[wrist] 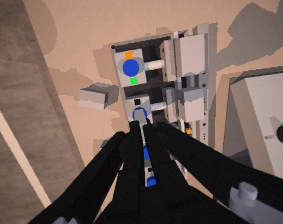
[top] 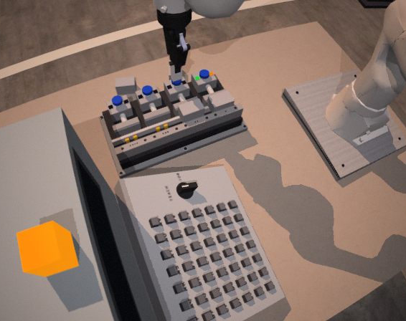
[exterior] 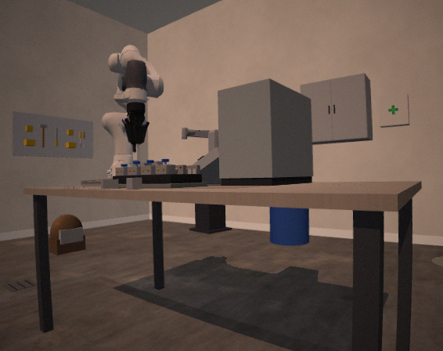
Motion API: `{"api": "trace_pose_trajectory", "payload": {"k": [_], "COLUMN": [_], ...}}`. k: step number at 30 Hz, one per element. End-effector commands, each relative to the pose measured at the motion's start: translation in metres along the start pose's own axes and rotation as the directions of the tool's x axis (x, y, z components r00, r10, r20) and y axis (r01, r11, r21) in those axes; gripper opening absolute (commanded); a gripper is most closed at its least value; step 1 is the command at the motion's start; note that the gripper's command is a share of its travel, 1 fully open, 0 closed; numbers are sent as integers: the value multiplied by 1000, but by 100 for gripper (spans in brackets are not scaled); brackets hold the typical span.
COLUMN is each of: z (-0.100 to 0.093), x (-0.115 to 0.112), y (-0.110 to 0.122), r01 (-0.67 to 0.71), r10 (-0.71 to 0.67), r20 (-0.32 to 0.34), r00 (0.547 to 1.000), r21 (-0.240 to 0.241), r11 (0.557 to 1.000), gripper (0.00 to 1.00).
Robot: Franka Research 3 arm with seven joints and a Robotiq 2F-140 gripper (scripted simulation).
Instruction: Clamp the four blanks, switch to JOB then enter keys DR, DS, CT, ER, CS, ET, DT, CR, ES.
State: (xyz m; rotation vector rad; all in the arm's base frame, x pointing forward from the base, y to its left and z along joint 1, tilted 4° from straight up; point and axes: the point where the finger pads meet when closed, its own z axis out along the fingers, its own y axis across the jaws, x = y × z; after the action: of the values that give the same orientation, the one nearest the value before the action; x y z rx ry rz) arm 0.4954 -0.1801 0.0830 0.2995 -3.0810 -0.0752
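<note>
My gripper (top: 176, 79) (exterior: 135, 150) (wrist: 139, 116) is shut and empty, its tips at the blue valve knob of the second station from the right in the top view. That station's blank (top: 191, 109) (wrist: 193, 104) lies on its rails; no lens shows lit there. The rightmost station's blank (top: 221, 99) (wrist: 192, 54) is on its rails, with amber lens (top: 211, 74) (wrist: 128, 55) and green lens (top: 196, 78) (wrist: 133, 81) lit. The two left stations hold no blank. Loose blanks (top: 125, 84) (wrist: 93, 98) lie behind the vises. The keys (top: 203, 226) are unlit. The selector (top: 186, 189) stands above them.
The amber lamp (top: 46, 248) on the cabinet (top: 21, 161) (exterior: 244, 133) is lit. The cabinet stands tall beside the key panel (top: 147, 193). Other blue knobs (top: 147, 90) (top: 117, 100) stand up left of my fingers, and one (top: 204, 74) to the right.
</note>
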Motion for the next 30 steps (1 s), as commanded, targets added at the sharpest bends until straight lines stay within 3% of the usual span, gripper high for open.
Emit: {"api": "trace_pose_trajectory", "payload": {"k": [1,30], "z": [1,4], "x": [-1,-1], "y": [1,1], "r01": [4,4], "r10": [-4,-4], "r20": [2,2], "r00": [1000,1000], "r21": [-1,-1], "r11": [1000,1000], "gripper": [0,0]}}
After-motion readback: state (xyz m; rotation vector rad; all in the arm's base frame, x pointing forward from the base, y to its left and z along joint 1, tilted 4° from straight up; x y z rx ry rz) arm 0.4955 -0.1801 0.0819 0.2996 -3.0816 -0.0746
